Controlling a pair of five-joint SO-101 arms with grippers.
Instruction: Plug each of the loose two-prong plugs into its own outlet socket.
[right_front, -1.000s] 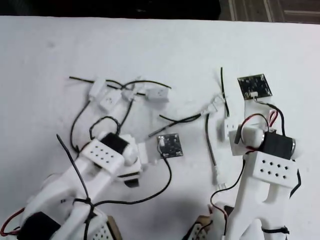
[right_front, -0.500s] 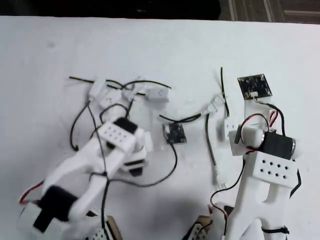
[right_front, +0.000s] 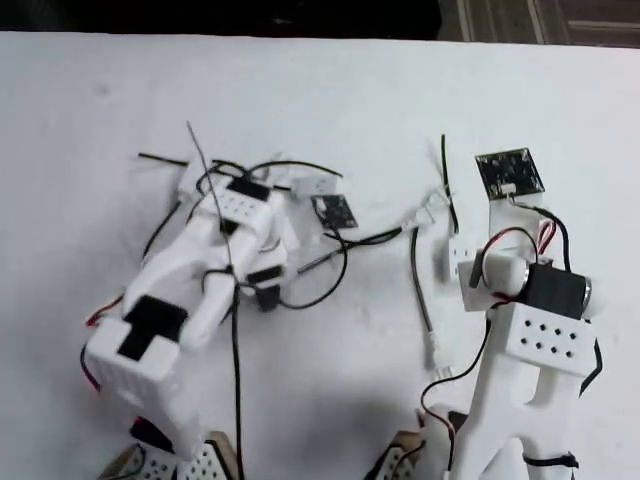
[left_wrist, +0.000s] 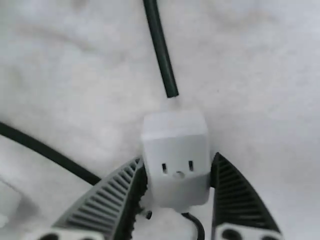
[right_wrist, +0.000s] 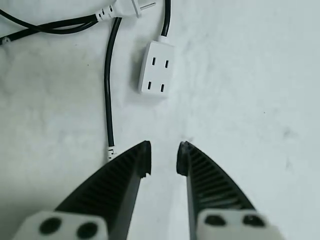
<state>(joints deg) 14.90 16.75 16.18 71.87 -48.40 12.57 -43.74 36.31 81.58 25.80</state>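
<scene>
Left fingers (left_wrist: 117, 200) spread, straddling outlet socket (left_wrist: 176, 160) | right fingers (right_wrist: 125, 175) narrowly apart near four-slot socket (right_wrist: 156, 75)

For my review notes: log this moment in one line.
left claw: open, straddling outlet block | right claw: open, empty, near white outlet

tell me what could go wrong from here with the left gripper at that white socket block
1. The white socket block sits between the fingers of the left gripper, with a black cord right beneath it. Closing there could pinch the cord as well.
2. In the high view, the tangled cords run around this cluster next to another socket, so lifting the block may drag neighbours along.
</scene>
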